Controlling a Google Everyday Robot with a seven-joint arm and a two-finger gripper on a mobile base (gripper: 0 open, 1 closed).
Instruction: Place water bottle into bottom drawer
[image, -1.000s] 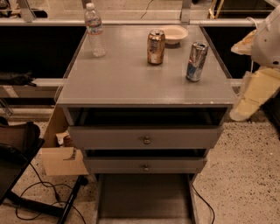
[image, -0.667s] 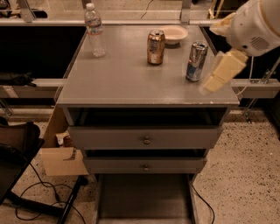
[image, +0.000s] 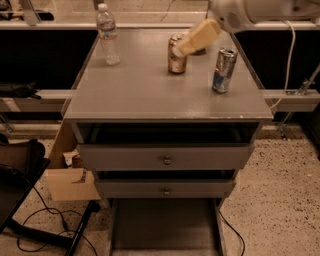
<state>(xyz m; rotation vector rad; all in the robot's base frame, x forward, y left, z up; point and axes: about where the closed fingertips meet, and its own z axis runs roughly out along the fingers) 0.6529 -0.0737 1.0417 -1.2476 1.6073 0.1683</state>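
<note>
The water bottle (image: 107, 35), clear with a white cap and pale label, stands upright at the back left of the grey cabinet top (image: 140, 95). The bottom drawer (image: 162, 227) is pulled out at floor level and shows a flat grey floor with nothing in it. My gripper (image: 180, 50), cream-coloured on a white arm (image: 250, 12), reaches in from the upper right. It hangs over the back middle of the top, in front of the gold can, well to the right of the bottle.
A gold can (image: 175, 60) and a blue-silver can (image: 223, 70) stand on the top. Two upper drawers with round knobs (image: 167, 160) sit slightly ajar. A cardboard box (image: 70, 182), cables and a dark chair (image: 17, 170) lie at the left on the floor.
My arm has swung from beside the cabinet's right edge up and leftward across the top, past the blue-silver can to the gold can. The bottle and cans have not moved.
</note>
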